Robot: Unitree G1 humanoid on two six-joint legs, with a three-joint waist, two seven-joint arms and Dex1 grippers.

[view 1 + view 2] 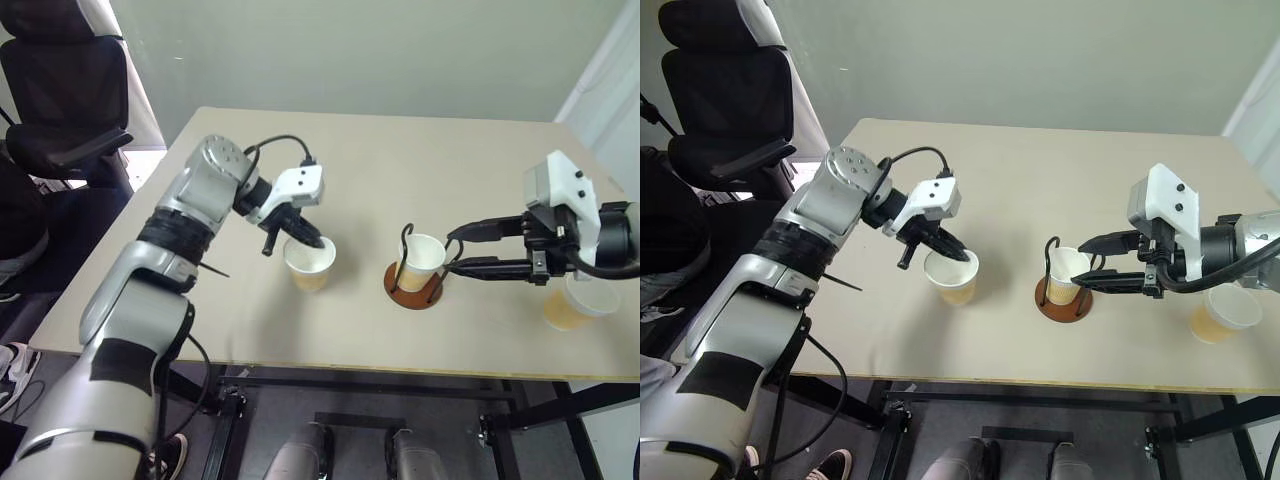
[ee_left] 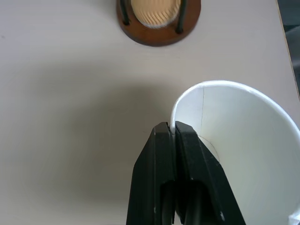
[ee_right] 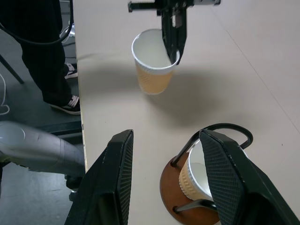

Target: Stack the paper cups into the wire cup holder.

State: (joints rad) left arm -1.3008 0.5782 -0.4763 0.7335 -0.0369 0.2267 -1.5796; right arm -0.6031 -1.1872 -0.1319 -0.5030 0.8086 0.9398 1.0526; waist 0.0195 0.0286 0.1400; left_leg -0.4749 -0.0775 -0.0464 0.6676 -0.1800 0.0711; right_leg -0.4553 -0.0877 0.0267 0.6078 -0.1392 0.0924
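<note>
- One paper cup [image 1: 574, 305], tan with a white rim, stands near the tabletop's [image 1: 400, 160] right edge.
- The left gripper [image 1: 310, 241] pinches the rim of a second cup [image 1: 310, 263] near the front edge.
- The right gripper [image 1: 468, 250], jaws apart and holding nothing, sits beside the wire cup holder [image 1: 414, 285], which holds a third cup [image 1: 421, 260].
- A black chair [image 1: 65, 90] stands past the far left corner.

Head pair looking down over table [image 1: 420, 170], wrist views close, sharing cup holder [image 3: 187, 206]
</note>
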